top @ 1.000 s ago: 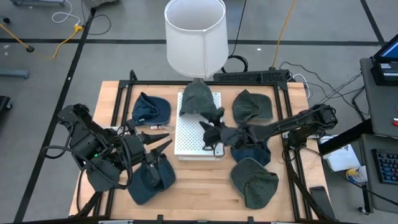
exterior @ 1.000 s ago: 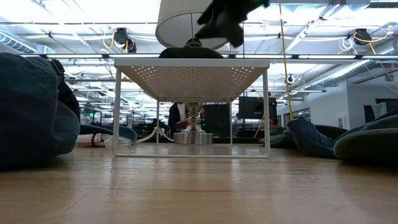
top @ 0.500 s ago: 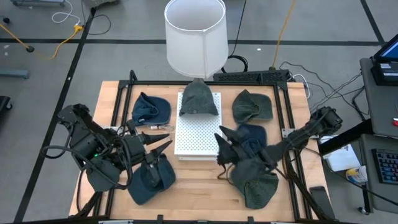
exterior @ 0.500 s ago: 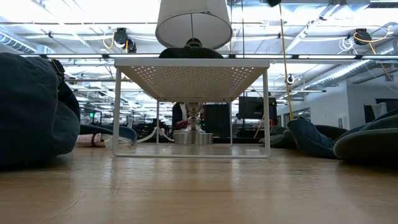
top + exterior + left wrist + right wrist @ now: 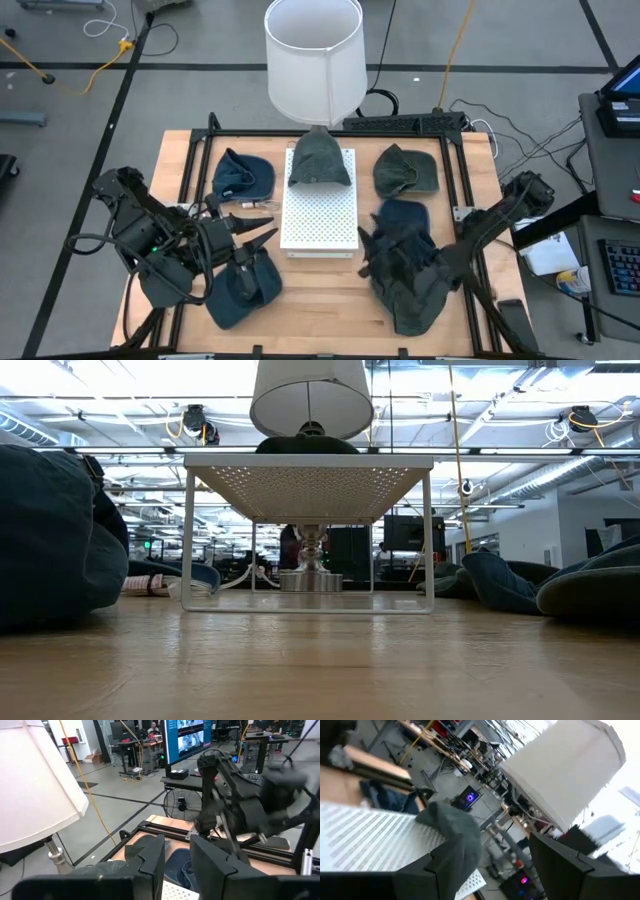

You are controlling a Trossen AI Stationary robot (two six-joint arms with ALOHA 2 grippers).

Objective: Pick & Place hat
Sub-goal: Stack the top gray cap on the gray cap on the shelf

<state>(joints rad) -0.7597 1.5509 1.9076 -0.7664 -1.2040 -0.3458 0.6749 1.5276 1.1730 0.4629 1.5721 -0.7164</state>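
The right gripper [image 5: 375, 250], which a second ago was sitting over the white perforated stand [image 5: 318, 225] beside the grey-green hat [image 5: 319, 158], is now pulling back toward the lower right of the high view, and it is hanging above the dark hats heaped at the right side of the table [image 5: 330, 310]. The grey-green hat is lying where it was, on the upper end of the stand at the centre of the frame, directly below the white lampshade [image 5: 313, 55], so the placement is looking finished and the arm is probably heading for another hat. Its fingers are standing apart in the right wrist view with nothing between them; the hat and stand are showing beyond them. Directly under the retreating arm are lying a blue hat [image 5: 403, 217] and an olive hat [image 5: 412, 295], with another olive hat [image 5: 405, 170] further up the right side. The left gripper [image 5: 252, 227] is waiting at the lower left of the high view, unchanged over the second, its fingers parted and empty, pointing toward the stand, with a blue hat [image 5: 243, 177] above it and a dark hat [image 5: 243, 287] below it.
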